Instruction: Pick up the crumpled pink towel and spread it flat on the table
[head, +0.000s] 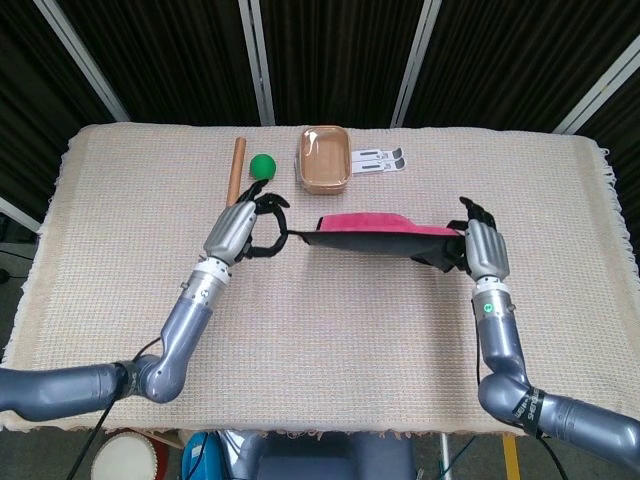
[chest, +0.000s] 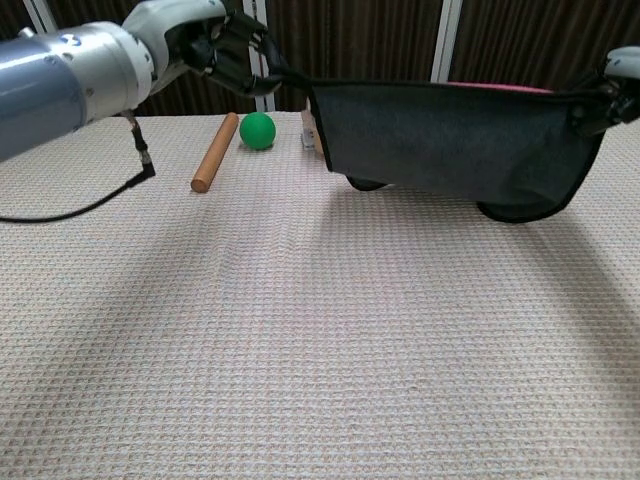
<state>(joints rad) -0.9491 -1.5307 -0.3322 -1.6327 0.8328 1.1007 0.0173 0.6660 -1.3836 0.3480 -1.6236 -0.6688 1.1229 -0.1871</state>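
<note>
Left hand (head: 243, 228) and right hand (head: 484, 250) each grip one end of the towel (head: 372, 226), stretched taut between them above mid-table (head: 330, 340). Rod (head: 235, 170), ball (head: 262, 165) and tray (head: 324, 159) lie near the far edge.

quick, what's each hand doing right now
Left hand: holding one corner of the towel.
Right hand: holding the towel's other end.

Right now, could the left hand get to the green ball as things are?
Probably not yet. The left hand grips one corner of the pink towel, stretched across to the right hand. The green ball lies just beyond it, beside the wooden stick, nothing between, but the hand is occupied.
</note>
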